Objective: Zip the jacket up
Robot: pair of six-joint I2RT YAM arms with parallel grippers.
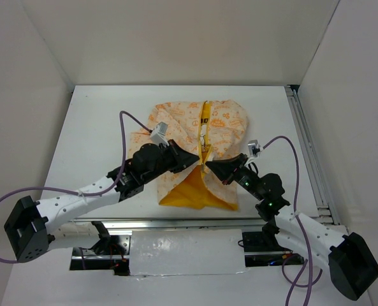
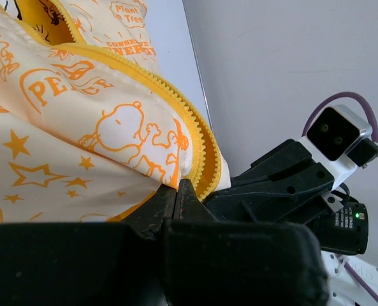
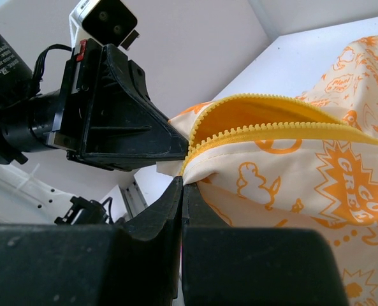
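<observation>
The jacket (image 1: 195, 143) lies in the middle of the table, cream with orange print. Its front is spread open below, showing yellow lining (image 1: 192, 191). The yellow zipper strip (image 1: 204, 124) runs down the middle. My left gripper (image 1: 197, 159) and right gripper (image 1: 208, 164) meet tip to tip at the zipper's middle. In the left wrist view the left gripper (image 2: 178, 186) is shut on the jacket's edge beside the zipper teeth (image 2: 198, 137). In the right wrist view the right gripper (image 3: 183, 180) is shut on the other edge under its zipper teeth (image 3: 265, 131).
The white table (image 1: 99, 127) has walls on three sides. A metal rail (image 1: 310, 153) runs along the right edge. A foil-covered strip (image 1: 185, 252) lies at the near edge between the arm bases. Each wrist view shows the other gripper close in front.
</observation>
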